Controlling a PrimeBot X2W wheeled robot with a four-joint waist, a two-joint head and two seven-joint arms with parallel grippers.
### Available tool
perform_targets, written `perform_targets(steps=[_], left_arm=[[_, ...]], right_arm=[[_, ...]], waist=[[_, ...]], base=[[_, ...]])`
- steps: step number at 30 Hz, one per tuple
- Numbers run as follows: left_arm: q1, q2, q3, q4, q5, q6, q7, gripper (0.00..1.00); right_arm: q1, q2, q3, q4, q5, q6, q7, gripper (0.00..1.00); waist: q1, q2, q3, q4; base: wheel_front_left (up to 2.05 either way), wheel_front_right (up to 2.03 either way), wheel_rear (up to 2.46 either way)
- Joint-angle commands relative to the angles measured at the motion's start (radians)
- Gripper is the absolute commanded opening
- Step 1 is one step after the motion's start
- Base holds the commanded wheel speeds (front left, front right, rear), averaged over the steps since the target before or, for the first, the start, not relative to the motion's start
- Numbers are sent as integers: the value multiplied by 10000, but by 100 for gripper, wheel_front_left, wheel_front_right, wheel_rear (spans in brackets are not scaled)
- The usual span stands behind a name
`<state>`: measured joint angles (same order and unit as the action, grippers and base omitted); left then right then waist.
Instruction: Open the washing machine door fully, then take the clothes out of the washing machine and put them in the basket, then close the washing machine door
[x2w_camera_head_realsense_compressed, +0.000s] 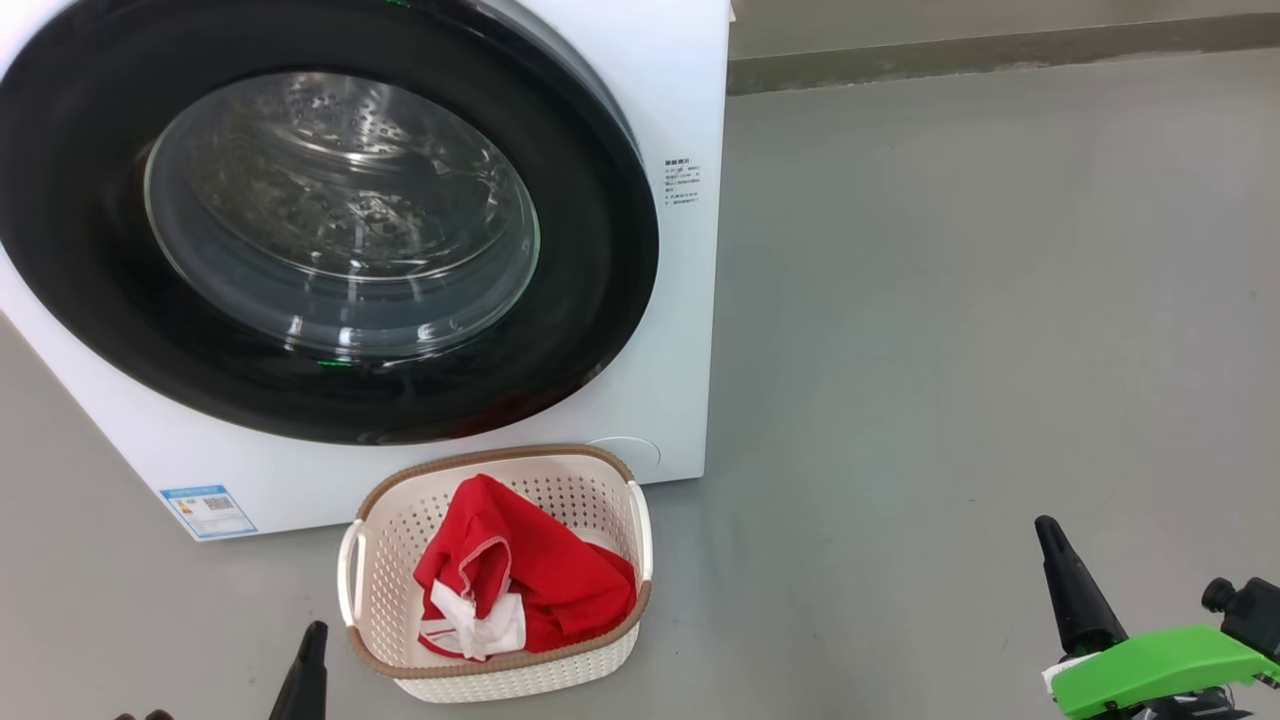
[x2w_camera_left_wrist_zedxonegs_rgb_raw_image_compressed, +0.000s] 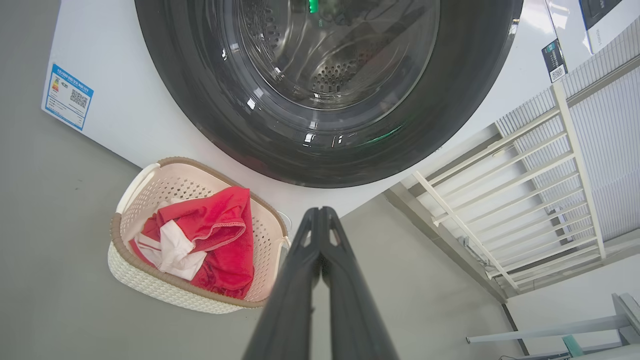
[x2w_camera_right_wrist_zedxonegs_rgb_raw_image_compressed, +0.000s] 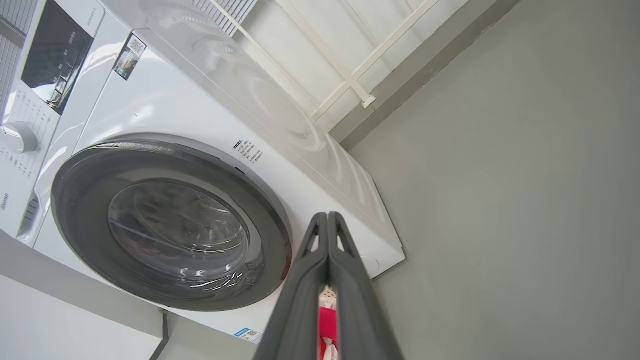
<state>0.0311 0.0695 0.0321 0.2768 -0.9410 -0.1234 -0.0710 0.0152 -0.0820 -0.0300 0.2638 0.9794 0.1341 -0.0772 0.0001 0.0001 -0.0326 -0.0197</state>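
Note:
The washing machine (x2w_camera_head_realsense_compressed: 680, 300) stands white at the upper left of the head view. The washing machine door (x2w_camera_head_realsense_compressed: 90, 250) lies shut against its front, and bare steel drum shows through the glass. On the floor just in front stands the basket (x2w_camera_head_realsense_compressed: 400, 520) with the red and white clothes (x2w_camera_head_realsense_compressed: 540, 570) in it. My left gripper (x2w_camera_head_realsense_compressed: 315, 635) is shut and empty, low and just left of the basket. My right gripper (x2w_camera_head_realsense_compressed: 1047, 530) is shut and empty, well to the right over bare floor. The left wrist view shows the basket (x2w_camera_left_wrist_zedxonegs_rgb_raw_image_compressed: 125, 270), the clothes (x2w_camera_left_wrist_zedxonegs_rgb_raw_image_compressed: 220, 235) and the door (x2w_camera_left_wrist_zedxonegs_rgb_raw_image_compressed: 450, 100).
Grey floor (x2w_camera_head_realsense_compressed: 950, 350) spreads wide to the right of the machine. A white slatted railing (x2w_camera_left_wrist_zedxonegs_rgb_raw_image_compressed: 525, 190) stands beside the washer. A wall base (x2w_camera_head_realsense_compressed: 1000, 50) runs along the back. The washer's control panel (x2w_camera_right_wrist_zedxonegs_rgb_raw_image_compressed: 50, 55) with a knob shows in the right wrist view.

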Motion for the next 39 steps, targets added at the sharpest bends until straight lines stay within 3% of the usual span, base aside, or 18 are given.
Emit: perform_targets(steps=[1,39], left_arm=[[-523,59,254,-263,-334,-37,68,0],[-1042,-92,593,-296,-4125,-58,1132,0]], right_arm=[[-473,-57,-26,-229,333,-16,87,0],[-927,167,-518,-205,3892,-27,1179,0]], waist=[[-1,-1,11,7],[-1,-1,218,121]], base=[[0,0,0],[0,0,0]])
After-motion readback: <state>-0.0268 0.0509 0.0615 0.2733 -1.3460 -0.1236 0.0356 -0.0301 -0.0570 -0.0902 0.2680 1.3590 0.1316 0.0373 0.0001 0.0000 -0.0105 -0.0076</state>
